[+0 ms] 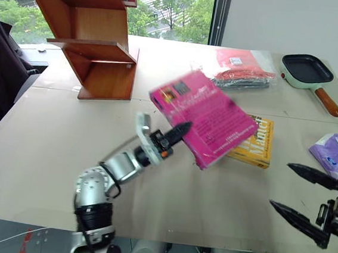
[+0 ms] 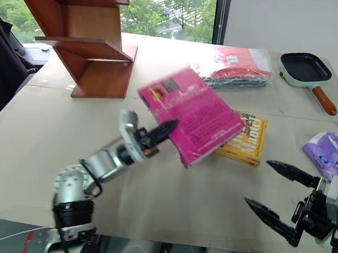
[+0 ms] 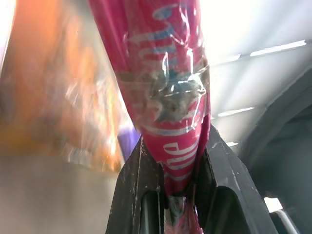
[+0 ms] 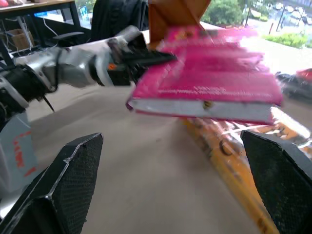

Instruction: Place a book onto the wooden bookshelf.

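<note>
Pink book [image 1: 204,117] clamped in left jaws [image 1: 179,131]; right jaws [image 1: 306,196] spread wide, empty.

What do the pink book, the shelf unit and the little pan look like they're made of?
The book: paper with a glossy cover, judging by clear tape glinting on its spine. The wooden bookshelf: reddish-brown wood or veneer, smooth and satin. The pan: probably coated metal, pale green outside, dark inside, with a wood-like handle.

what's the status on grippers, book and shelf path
Left gripper shut on magenta-pink paperback book, lifted off table. Right gripper open, empty. Reddish-brown wooden bookshelf beyond, path unobstructed.
</note>
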`<state>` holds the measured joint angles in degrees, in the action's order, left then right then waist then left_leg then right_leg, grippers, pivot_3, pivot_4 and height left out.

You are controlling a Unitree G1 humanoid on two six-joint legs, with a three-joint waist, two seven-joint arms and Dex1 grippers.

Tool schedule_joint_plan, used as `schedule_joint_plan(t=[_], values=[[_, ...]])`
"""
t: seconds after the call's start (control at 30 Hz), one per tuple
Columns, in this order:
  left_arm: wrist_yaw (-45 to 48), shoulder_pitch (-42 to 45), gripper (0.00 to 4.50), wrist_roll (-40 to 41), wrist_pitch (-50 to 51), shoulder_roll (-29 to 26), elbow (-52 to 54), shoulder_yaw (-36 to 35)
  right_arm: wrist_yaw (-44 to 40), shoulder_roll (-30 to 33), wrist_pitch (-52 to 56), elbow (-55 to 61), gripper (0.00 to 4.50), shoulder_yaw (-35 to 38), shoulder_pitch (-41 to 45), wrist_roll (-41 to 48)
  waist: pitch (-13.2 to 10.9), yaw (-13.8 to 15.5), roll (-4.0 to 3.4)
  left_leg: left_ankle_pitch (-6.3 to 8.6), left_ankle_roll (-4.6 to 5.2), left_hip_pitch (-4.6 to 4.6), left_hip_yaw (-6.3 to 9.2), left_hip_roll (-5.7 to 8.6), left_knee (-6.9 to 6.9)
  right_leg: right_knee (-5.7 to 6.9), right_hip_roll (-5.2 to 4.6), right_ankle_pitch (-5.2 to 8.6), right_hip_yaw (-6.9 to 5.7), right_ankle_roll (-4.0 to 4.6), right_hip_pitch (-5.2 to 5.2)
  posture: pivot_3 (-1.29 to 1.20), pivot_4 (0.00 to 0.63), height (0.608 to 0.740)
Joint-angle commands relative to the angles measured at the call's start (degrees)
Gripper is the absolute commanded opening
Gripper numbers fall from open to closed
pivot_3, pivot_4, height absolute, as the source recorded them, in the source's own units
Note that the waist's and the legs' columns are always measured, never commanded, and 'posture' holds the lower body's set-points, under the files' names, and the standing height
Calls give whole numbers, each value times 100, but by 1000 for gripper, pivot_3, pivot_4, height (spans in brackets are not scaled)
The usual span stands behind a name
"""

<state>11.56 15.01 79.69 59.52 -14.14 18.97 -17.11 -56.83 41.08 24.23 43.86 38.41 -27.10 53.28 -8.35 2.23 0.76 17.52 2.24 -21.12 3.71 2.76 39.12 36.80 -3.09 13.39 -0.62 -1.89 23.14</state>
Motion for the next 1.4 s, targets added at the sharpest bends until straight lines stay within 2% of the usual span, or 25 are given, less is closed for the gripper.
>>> schedule_joint_plan(t=[0.03,0.13,0.27,0.33,0.4,0.47,0.67,0.8,0.9,1.03,1.13,1.37,1.4], values=[[212,621,206,-1555,-786,-811,1075,403,75,256,57,-561,4500,-94,660,242,-2,29,-3,0,0,1,0,4,0,0,-2,0,0,1,-1,0,150,720],[542,1432,206,-3448,-1739,-2051,1369,936,-79,510,75,-1263,4500,-397,1505,161,-37,16,26,-1,1,-2,-2,12,1,-4,-3,8,1,20,-2,0,150,720],[714,1947,206,-4978,-2718,-2732,1419,1360,-245,637,40,-1967,4500,-772,2377,41,-35,3,16,-1,2,2,-14,10,-13,-10,-2,-1,12,5,1,0,150,720],[858,2130,206,-6703,-3362,-3759,1413,1974,-297,714,71,-2437,4500,-1023,3013,-8,-49,-42,31,-1,2,-12,-14,10,-25,-15,-2,-3,13,1,20,0,150,720],[814,2288,206,-7827,-3642,-4453,1309,2231,-411,731,16,-2807,4500,-1200,3499,-105,-57,-70,20,-3,0,-51,-14,10,-28,-12,3,-5,14,0,61,0,150,720],[769,2311,206,-8502,-3640,-4851,1229,2244,-570,625,-137,-3105,4500,-1311,3913,-145,-66,-99,21,-3,0,-63,-13,9,-30,-10,2,-5,11,0,76,0,150,720],[832,1336,206,-9751,-3684,-5577,755,1704,-369,295,266,-3294,4500,-1620,4911,237,-80,-159,6,-3,1,-68,-10,8,-40,-19,-3,-5,8,-1,78,0,150,720],[887,1330,206,-10143,-3994,-5791,327,1474,-221,135,475,-3184,4500,-1726,5210,355,-99,-116,25,-3,0,-72,0,5,-38,-5,-2,-5,-1,-1,86,0,150,720],[1062,1462,206,-10257,-4215,-5877,-75,1463,-88,15,556,-3140,4500,-1716,5299,433,-99,-66,26,-2,2,-84,6,10,-29,-7,-10,-5,-8,-1,88,0,150,720],[1739,1730,206,-10458,-4608,-6199,-979,1807,40,-76,606,-2944,4500,-1682,5217,435,-101,-84,22,-2,2,-91,4,15,-22,-4,-13,-6,-5,-2,97,0,150,720],[2146,1989,206,-10521,-4704,-6115,-1572,2030,168,-116,614,-2768,4500,-1654,5101,441,-101,-120,20,-2,2,-90,3,15,-22,2,-12,-6,-5,-1,99,0,150,720],[2798,3226,206,-11004,-4860,-5732,-2747,2655,382,-125,633,-2531,4500,-1569,4962,447,-101,-148,21,-2,3,-93,1,16,3,23,-8,-6,-5,-3,99,0,150,720],[2839,3370,705,-11072,-4839,-5686,-2849,2691,415,-125,631,-2507,4500,-1549,4933,445,-101,-154,21,-2,3,-91,-1,16,5,26,-8,-7,-3,-3,99,0,150,720]])
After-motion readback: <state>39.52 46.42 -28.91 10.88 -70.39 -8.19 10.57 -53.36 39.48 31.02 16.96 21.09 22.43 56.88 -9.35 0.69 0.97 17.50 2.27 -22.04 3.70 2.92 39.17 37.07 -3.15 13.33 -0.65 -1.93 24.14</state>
